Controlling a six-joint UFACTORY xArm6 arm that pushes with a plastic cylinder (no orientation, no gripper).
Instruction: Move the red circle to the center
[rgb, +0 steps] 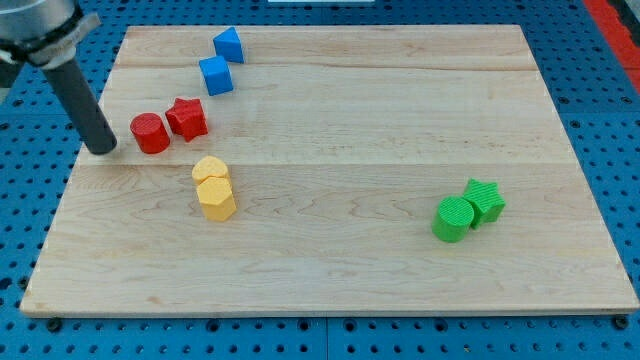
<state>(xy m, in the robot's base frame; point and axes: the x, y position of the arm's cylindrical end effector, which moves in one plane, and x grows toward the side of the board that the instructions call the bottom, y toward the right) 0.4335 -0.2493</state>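
Here my tip (103, 149) rests on the surface (330, 270) by its left edge, just left of the red circle (150, 133), a narrow gap between them. No pincer shows, only a rod. The circle stands upright, touching the red star (187, 118) toward the top.

Robot arm, end portion. 1 straight rod, matte black, smooth and cylindrical, of even width along its visible length, ending in a blunt flat tip (103, 150). Above the rod, a wider grey cylindrical collar with a lighter rim, cut off by the view's top-left corner.
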